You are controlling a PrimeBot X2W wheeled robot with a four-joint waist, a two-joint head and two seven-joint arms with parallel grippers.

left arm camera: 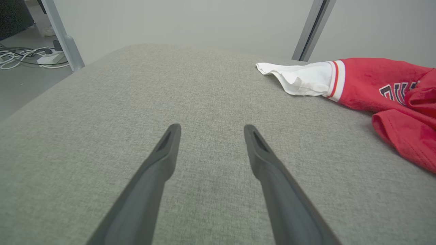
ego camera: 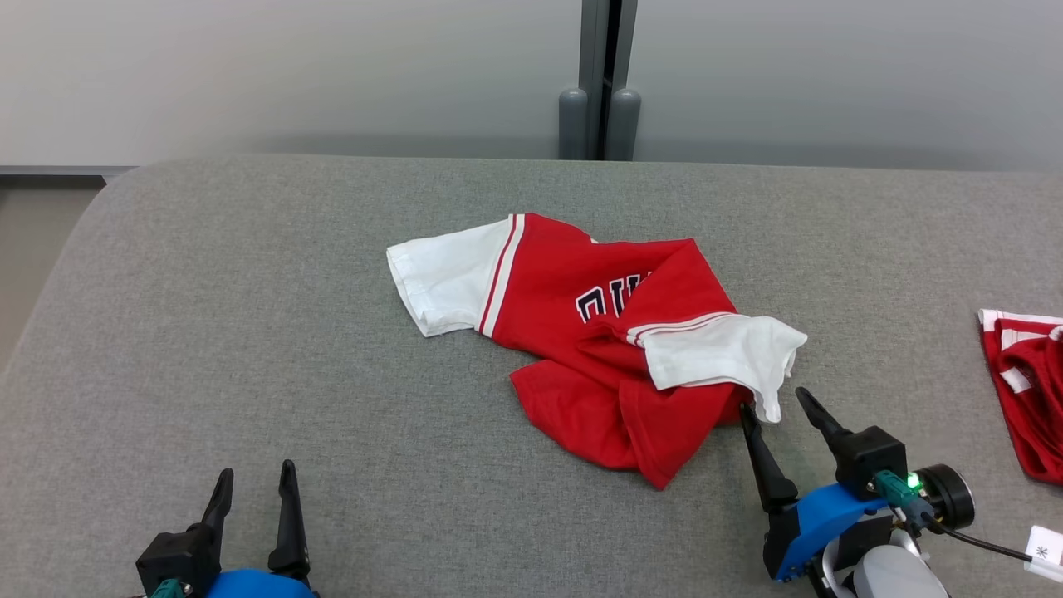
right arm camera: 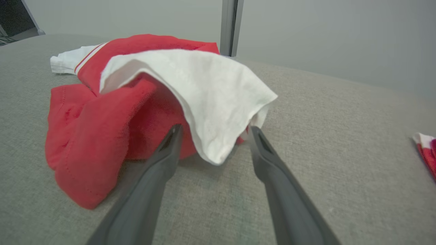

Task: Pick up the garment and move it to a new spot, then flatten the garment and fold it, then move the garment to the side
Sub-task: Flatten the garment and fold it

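The garment [ego camera: 614,332] is a crumpled red shirt with white sleeves and dark letters, lying in the middle of the grey padded table [ego camera: 249,332]. My right gripper [ego camera: 776,399] stands open at the garment's near right edge. In the right wrist view the white sleeve [right arm camera: 207,98] droops between the right gripper's [right arm camera: 214,131] spread fingers. My left gripper [ego camera: 253,477] is open over bare table at the lower left, well apart from the garment. The left wrist view has the left gripper [left arm camera: 211,129] empty and the garment [left arm camera: 374,88] off to the right.
A second red-and-white garment [ego camera: 1030,382] lies at the table's right edge. A grey post [ego camera: 600,79] stands behind the table against a pale wall. The table's left edge drops to the floor, where cables [left arm camera: 24,58] lie.
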